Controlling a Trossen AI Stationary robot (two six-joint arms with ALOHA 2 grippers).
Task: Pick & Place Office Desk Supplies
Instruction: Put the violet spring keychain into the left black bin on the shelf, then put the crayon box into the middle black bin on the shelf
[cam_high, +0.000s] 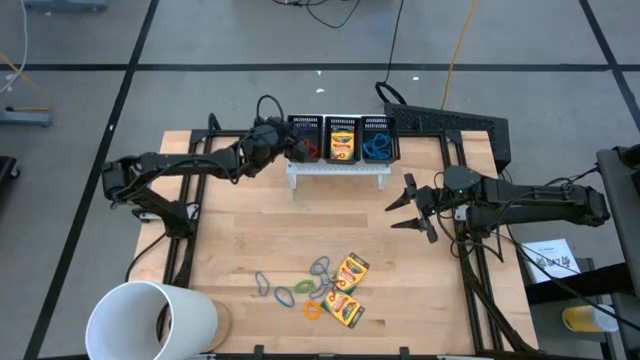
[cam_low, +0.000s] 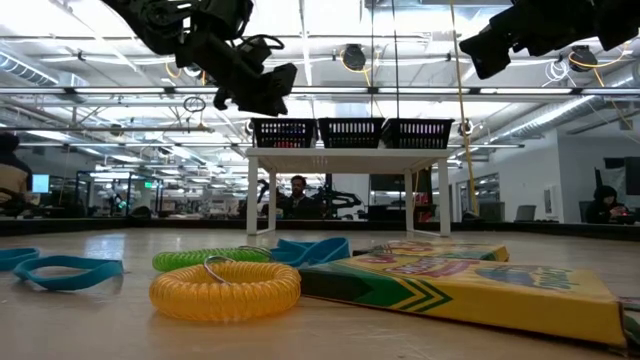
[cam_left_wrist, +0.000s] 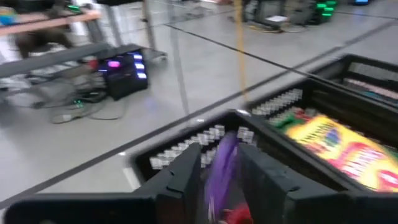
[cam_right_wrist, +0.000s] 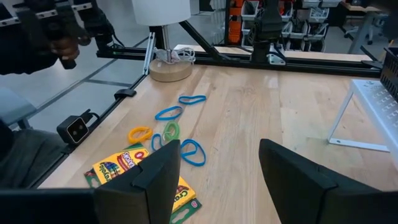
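My left gripper (cam_high: 287, 139) hovers over the left black mesh bin (cam_high: 305, 140) on the white shelf (cam_high: 340, 172) and is opening to let go of a purple rubber band (cam_left_wrist: 224, 165). Red bands (cam_left_wrist: 237, 215) lie in that bin. The middle bin holds a crayon box (cam_high: 342, 143), the right bin blue bands (cam_high: 377, 147). My right gripper (cam_high: 405, 208) is open above bare table, right of the shelf. Two crayon boxes (cam_high: 351, 270) (cam_high: 341, 309) and several loose bands (cam_high: 285, 296) lie flat near the near edge. My left gripper no longer pinches the purple rubber band (cam_left_wrist: 225, 155) between its two fingers (cam_left_wrist: 186, 180). The band drops from the gap into the left bin. Whether one strand or both were caught, I cannot tell.
A large white cup (cam_high: 150, 320) lies at the near left corner. The shelf's legs (cam_right_wrist: 348, 118) stand on the far half of the table. Bare wood (cam_high: 300, 225) stretches between shelf and loose supplies. A black frame (cam_high: 470, 125) runs past the far right corner.
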